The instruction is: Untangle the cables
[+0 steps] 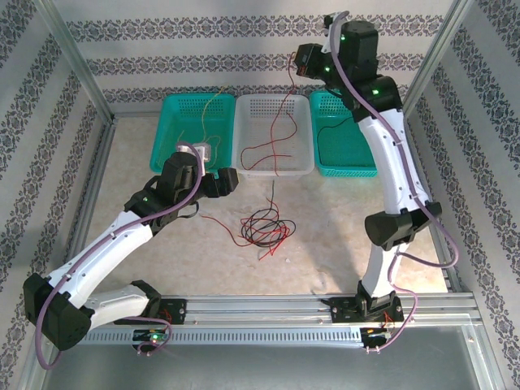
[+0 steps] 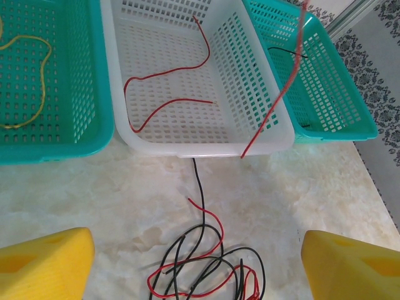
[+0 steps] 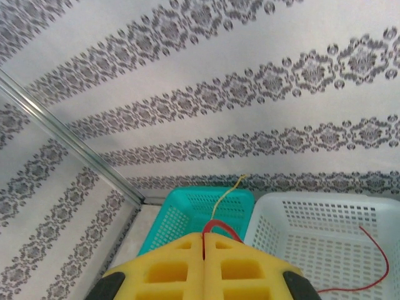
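Nearby, cables (image 1: 265, 227) (tangled) below white basket rim (image 1: 272, 171)

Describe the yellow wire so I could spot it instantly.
Find the table's far edge, where baskets stand in a row. The yellow wire lies curled in the left teal basket. It alone is yellow; the rest are red or black.
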Available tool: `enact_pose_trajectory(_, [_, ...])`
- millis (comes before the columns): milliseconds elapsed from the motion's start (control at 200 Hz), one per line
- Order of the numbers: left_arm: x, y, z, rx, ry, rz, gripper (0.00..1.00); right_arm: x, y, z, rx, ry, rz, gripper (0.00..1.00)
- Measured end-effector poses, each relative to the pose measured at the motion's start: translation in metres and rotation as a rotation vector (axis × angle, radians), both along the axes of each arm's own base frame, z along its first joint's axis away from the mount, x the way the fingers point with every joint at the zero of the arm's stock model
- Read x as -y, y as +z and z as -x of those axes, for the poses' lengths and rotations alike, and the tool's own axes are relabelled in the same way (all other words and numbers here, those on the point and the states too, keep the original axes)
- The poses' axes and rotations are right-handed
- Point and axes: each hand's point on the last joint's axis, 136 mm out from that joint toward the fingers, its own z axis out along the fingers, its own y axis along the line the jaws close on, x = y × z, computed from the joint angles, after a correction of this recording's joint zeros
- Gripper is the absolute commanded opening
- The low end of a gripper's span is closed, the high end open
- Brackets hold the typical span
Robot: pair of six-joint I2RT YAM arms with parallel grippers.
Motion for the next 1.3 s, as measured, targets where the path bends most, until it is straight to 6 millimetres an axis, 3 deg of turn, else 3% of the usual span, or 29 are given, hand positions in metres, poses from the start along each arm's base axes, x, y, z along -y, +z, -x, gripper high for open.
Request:
enact_pose_trajectory(85, [0.001, -0.001, 0.001, -0.003, -0.003, 0.002, 0.82, -0.005, -0.026, -0.015, -0.050, 0.001, 0.016, 0.00])
enact_pose_trajectory(190, [0.002, -0.005, 0.002, -0.016, -0.013, 0.005, 0.82, -0.012, -0.071, -0.035, -0.140, 0.003, 0.044, 0.01])
enact_pose_trajectory(365, [0.002, -0.013, 0.005, -0.036, -0.018, -0.003, 0.83, -0.019, -0.155, -0.058, -0.316, 0.003, 0.102, 0.40])
enact_pose_trajectory(465, [0.001, -0.015, 0.006, -0.044, -0.017, -0.006, 0.84, -0.019, -0.191, -0.059, -0.399, 0.007, 0.137, 0.51])
enact_pose_trajectory(560, [0.001, -0.016, 0.006, -0.049, -0.016, -0.008, 0.84, -0.018, -0.211, -0.054, -0.447, 0.014, 0.171, 0.52])
enact_pose_trajectory(700, [0.002, -0.022, 0.005, -0.064, -0.017, -0.016, 0.82, -0.017, -0.216, -0.044, -0.461, 0.019, 0.204, 0.52])
enact_pose_trajectory(860, [0.005, -0.031, 0.004, -0.090, -0.025, -0.024, 0.79, -0.017, -0.205, -0.003, -0.457, 0.035, 0.243, 0.52])
enact_pose_trajectory(959, [0.006, -0.047, 0.006, -0.133, -0.036, -0.037, 0.67, -0.023, -0.194, 0.039, -0.431, 0.063, 0.255, 0.52])
enact_pose_trajectory(1069, [0.011, -0.079, 0.012, -0.225, -0.064, -0.053, 0.58, -0.029, -0.192, 0.091, -0.403, 0.104, 0.258, 0.53])
enact_pose_trajectory(1174, [0.014, -0.115, 0.026, -0.335, -0.092, -0.058, 0.53, -0.034, -0.210, 0.135, -0.414, 0.140, 0.251, 0.53])
enact_pose_trajectory(1299, [0.016, -0.145, 0.038, -0.436, -0.104, -0.055, 0.50, -0.028, -0.260, 0.174, -0.504, 0.137, 0.258, 0.52])
